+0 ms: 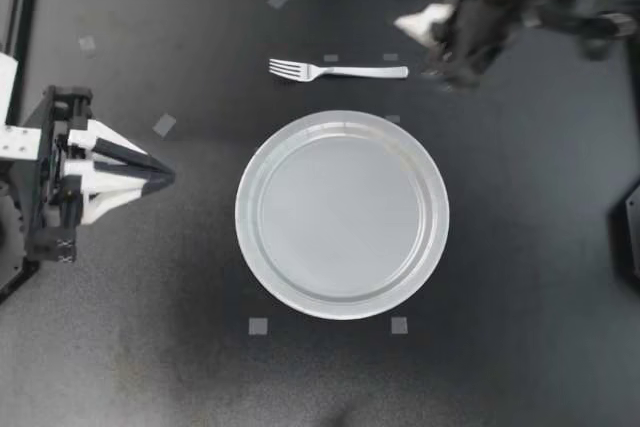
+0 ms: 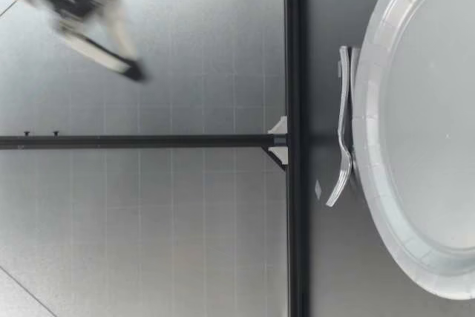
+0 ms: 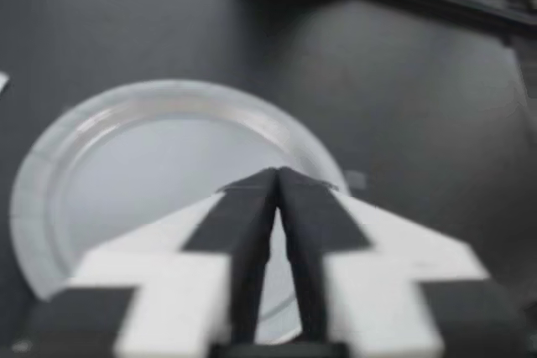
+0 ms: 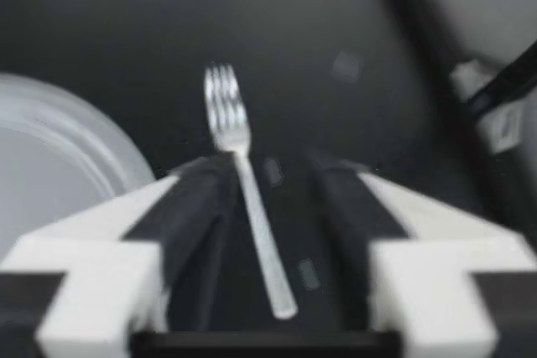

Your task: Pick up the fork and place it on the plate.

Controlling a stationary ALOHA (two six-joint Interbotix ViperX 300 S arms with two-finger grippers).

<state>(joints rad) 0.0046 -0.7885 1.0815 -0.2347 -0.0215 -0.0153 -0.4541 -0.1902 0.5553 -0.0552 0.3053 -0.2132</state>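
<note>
A silver fork lies flat on the black table just beyond the empty round plate, tines toward my left arm's side. My right gripper, blurred, hovers past the fork's handle end. In the right wrist view it is open, and the fork lies below the gap between its fingers, with the plate off to one side. My left gripper hovers beside the plate with its fingers together and empty, pointing at the plate. The low view shows the fork to the left of the plate and a blurred gripper high above.
Small grey tape squares dot the table around the plate. A black frame rail runs along the table's edge on my left arm's side and across the back.
</note>
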